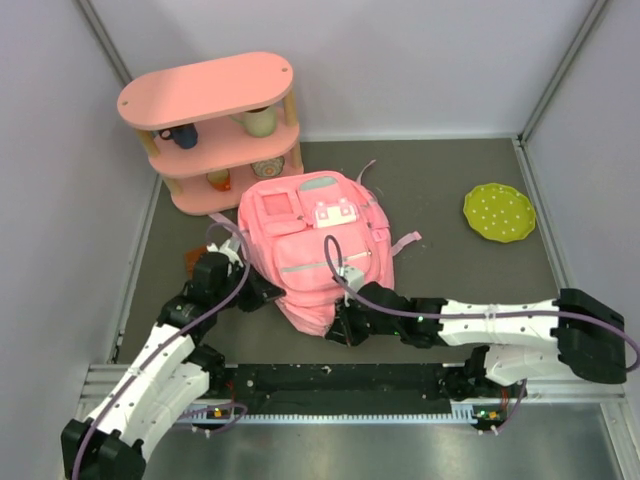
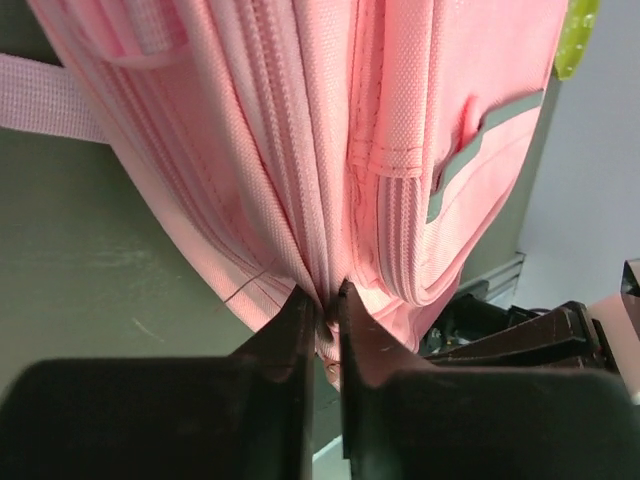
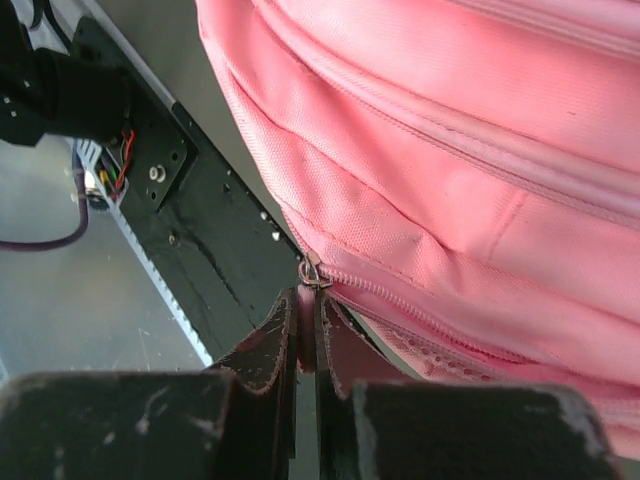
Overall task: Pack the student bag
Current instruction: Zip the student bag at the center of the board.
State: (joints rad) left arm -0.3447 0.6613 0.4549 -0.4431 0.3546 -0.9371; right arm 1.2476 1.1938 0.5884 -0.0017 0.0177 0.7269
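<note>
The student bag [image 1: 310,240], a large soft pink backpack with front pockets and a white-and-pink patch, lies in the middle of the table. My left gripper [image 1: 268,291] is shut on a fold of its pink fabric [image 2: 322,300] at the bag's lower left side. At the bag's near end my right gripper [image 1: 340,318] is shut on the pink zipper pull [image 3: 307,320], just below the metal slider [image 3: 312,272]. Beyond the slider the zipper teeth [image 3: 420,310] look parted. What the bag holds is hidden.
A pink oval three-tier shelf [image 1: 215,130] with cups and bowls stands at the back left. A green dotted plate [image 1: 499,212] lies at the right. A dark red-brown object [image 1: 195,260] lies behind the left arm. The black mounting rail [image 1: 340,380] runs along the near edge.
</note>
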